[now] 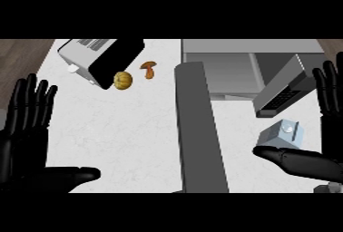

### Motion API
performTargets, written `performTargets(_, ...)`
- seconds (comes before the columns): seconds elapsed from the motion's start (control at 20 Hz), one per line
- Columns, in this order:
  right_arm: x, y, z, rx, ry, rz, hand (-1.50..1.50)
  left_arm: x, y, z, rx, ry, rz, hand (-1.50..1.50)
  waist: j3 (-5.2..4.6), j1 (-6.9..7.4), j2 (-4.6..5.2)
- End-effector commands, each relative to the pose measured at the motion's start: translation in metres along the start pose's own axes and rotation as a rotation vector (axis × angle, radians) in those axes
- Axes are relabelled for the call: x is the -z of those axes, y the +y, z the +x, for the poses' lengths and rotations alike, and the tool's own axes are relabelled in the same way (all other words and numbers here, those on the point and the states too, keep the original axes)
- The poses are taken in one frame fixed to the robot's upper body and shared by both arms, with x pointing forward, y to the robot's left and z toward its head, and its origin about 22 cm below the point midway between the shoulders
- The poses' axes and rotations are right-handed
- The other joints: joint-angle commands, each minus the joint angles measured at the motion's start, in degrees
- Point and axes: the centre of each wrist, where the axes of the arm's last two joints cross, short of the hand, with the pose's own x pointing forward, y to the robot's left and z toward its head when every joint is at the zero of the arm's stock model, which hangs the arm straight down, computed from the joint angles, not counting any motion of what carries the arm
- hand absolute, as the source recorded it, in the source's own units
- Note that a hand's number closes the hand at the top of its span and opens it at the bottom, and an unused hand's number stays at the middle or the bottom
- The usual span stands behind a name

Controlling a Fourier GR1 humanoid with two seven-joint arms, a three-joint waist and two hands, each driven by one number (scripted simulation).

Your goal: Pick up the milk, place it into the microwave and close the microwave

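Note:
The milk, a small pale blue carton with a white cap, stands on the white counter at the right, below the microwave's button panel. The grey microwave sits at the back with its door swung wide open towards me. My right hand is open around the carton: its thumb lies just under the carton's front, its fingers point up along the right edge, and nothing is gripped. My left hand rests open at the left edge, fingers up.
A silver toaster stands at the back left. Beside it lie a small yellow-brown squash and a brown mushroom. The open door splits the counter into a left and a right part.

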Motion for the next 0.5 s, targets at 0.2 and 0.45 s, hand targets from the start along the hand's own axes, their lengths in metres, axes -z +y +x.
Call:
performTargets(0.2, 0.002, -0.003, 0.017, -0.045, 0.059, -0.03, -1.5, -0.032, 0.023, 0.014, -0.031, 0.037, 0.027, -1.5, -0.11, 0.12, -0.28)
performTargets(0.45, -0.013, 0.019, 0.013, -0.098, 0.093, -0.101, -1.5, -0.044, 0.027, 0.018, -0.029, 0.05, 0.016, -1.5, -0.11, 0.09, -0.27)
